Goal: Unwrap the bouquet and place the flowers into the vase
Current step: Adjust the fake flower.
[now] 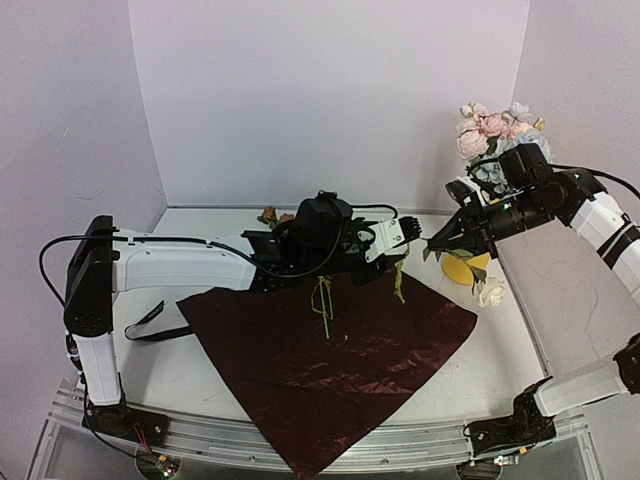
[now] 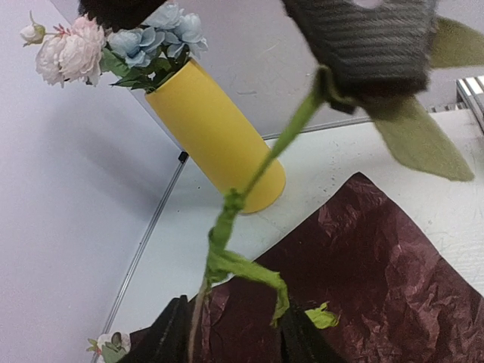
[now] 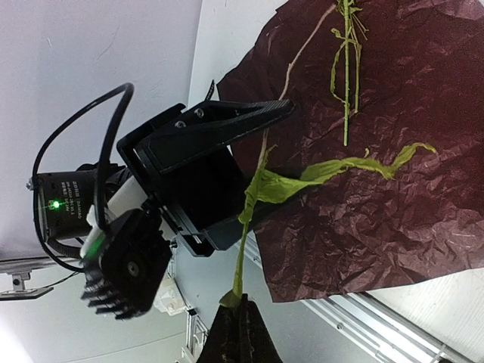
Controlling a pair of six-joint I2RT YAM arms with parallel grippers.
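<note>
The right gripper is pinched tight on the upper end of a limp green flower stem. The bloom, a white rose, hangs below its dark fingers, and leaves show. The left gripper has its jaws apart around the stem's lower end, one finger just beside it, not clamped. The mustard-yellow vase stands at the far right of the table, largely covered by the right gripper in the top view, with pink flowers and blue flowers in it. The dark red wrap lies spread flat with loose stems on it, and a black ribbon lies to its left.
</note>
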